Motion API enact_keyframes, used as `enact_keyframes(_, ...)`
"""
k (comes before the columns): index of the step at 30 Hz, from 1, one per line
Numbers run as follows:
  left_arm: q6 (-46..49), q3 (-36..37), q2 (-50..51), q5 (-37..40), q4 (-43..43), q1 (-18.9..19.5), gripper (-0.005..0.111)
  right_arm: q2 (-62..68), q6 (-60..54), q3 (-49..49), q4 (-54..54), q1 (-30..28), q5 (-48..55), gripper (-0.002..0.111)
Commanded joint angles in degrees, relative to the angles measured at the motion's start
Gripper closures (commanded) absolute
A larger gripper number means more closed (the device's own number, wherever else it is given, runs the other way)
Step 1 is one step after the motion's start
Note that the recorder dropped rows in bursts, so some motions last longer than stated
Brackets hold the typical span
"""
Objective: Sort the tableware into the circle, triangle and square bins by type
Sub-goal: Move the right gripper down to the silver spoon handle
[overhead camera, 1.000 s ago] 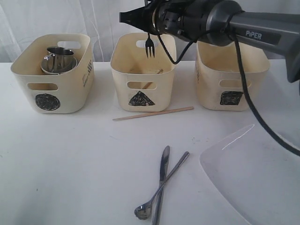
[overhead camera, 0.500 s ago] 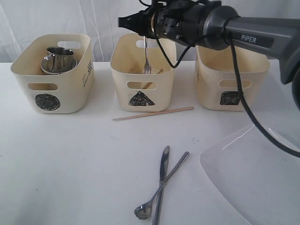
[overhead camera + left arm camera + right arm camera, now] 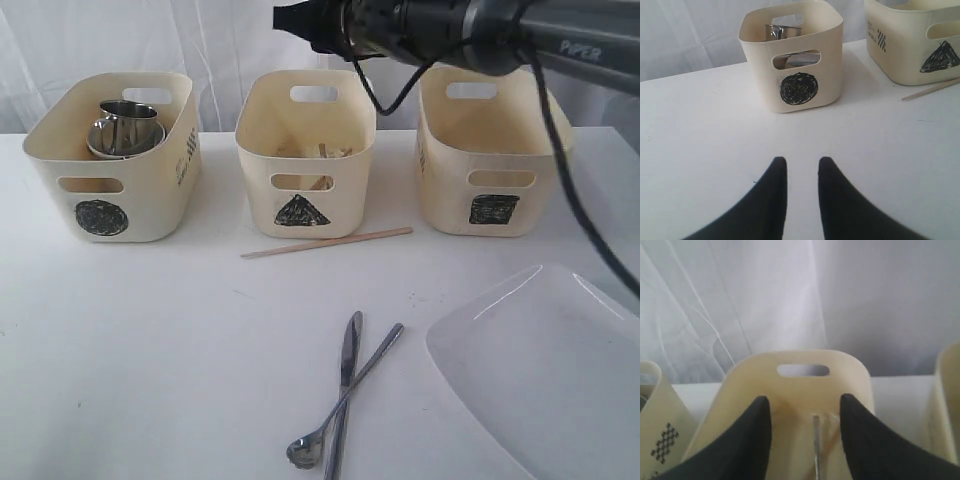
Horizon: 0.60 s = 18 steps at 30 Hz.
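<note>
Over the white table (image 3: 150, 330) we are hovering the right gripper (image 3: 804, 401), spread wide and empty, above the triangle bin (image 3: 255, 205), best lifting straight clear of its rim. The left gripper (image 3: 801, 167) is sitting slightly parted, empty.

The dark grey right arm (image 3: 560, 40), lettered "PiPER", reaches in level from the right edge of the exterior view across its top, past the middle. A black cable (image 3: 565, 180) loops under its wrist and hangs along it. The black two-fingered right gripper (image 3: 298, 18) at its end is held high and points left. In the right wrist view its tapered fingers (image 3: 757, 435) stand wide apart. The black two-fingered left gripper (image 3: 800, 164) is held low, its curved fingers (image 3: 772, 200) parted by a narrow gap and bare.
</note>
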Motion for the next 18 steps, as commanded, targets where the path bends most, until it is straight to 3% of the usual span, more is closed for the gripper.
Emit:
enact_keyframes(1, -0.53, 0.13, -0.40, -0.01, -0.13, -0.02, 0.078, -5.74, -17.07, 4.91, 13.28, 2.07, 13.98, 0.066)
enact_keyframes(6, -0.53, 0.13, -0.40, -0.01, -0.13, -0.02, 0.078, -10.80, -26.17, 14.24, 24.93, 4.73, 21.80, 0.066)
enact_keyframes(18, -0.53, 0.13, -0.40, -0.01, -0.13, -0.02, 0.078, -15.22, -37.62, 36.37, 39.16, 13.82, 23.67, 0.066)
